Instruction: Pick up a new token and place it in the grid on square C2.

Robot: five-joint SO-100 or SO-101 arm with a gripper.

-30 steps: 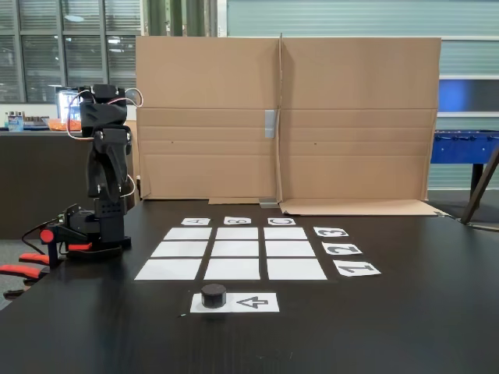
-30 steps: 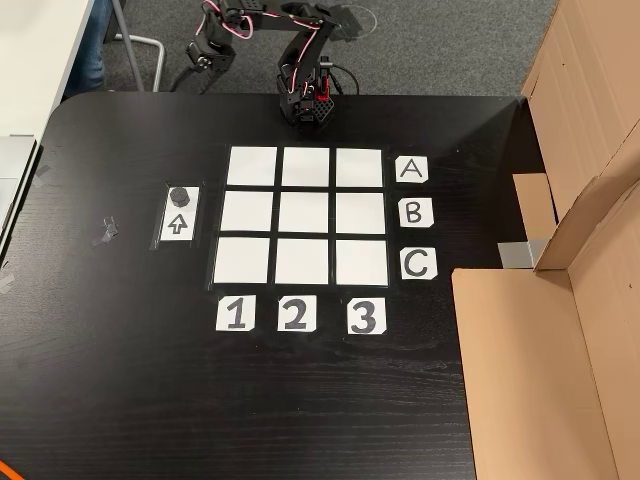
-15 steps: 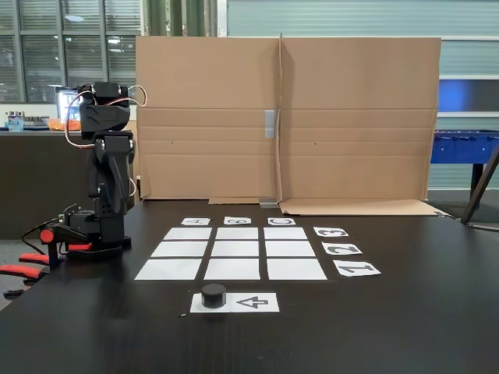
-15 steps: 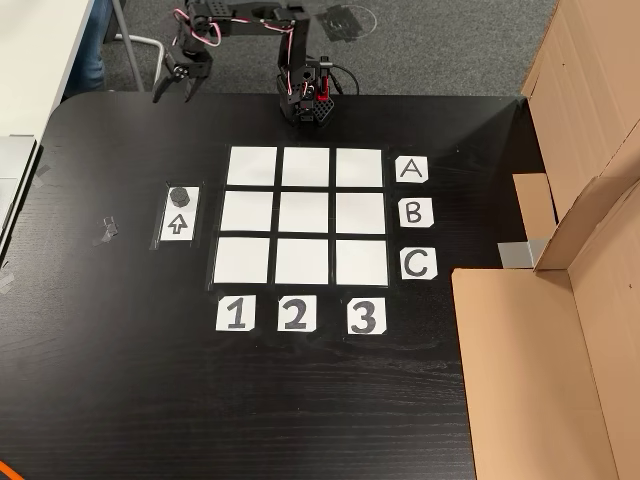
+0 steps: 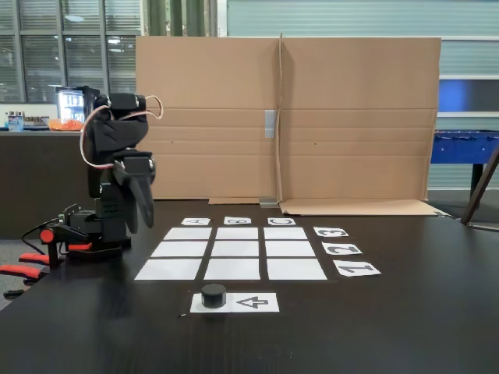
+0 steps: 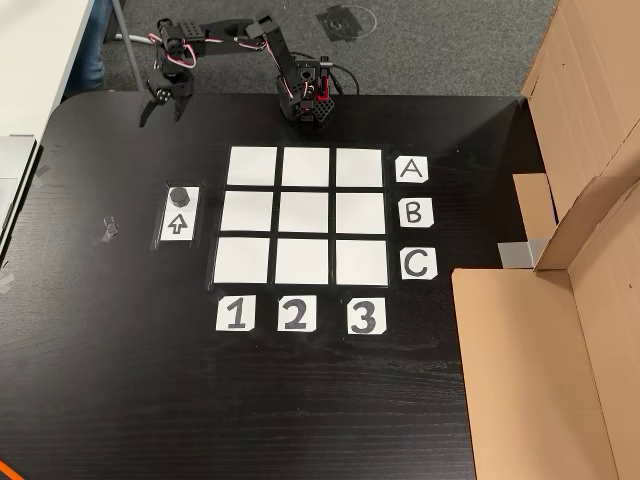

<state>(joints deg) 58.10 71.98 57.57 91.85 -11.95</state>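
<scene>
Hand (image 6: 160, 108) swung leftward; overhead shows jaws apart.

A: Pose entry, please. Where is your arm?

B: My base sits at the far edge of the bench, seen from above. My arm (image 6: 240, 35) reaches sideways from it, toward the left of that view, with the elbow raised.

A: And the end effector?

B: My end effector (image 6: 160, 108) hangs at the end, pointing down, in the air above the bench edge. In the side-on fixed view it (image 5: 139, 222) droops in front of my base, fingers long and dark.

A: Jaw state?

B: Spread apart, seen from above. Nothing between them.
</scene>
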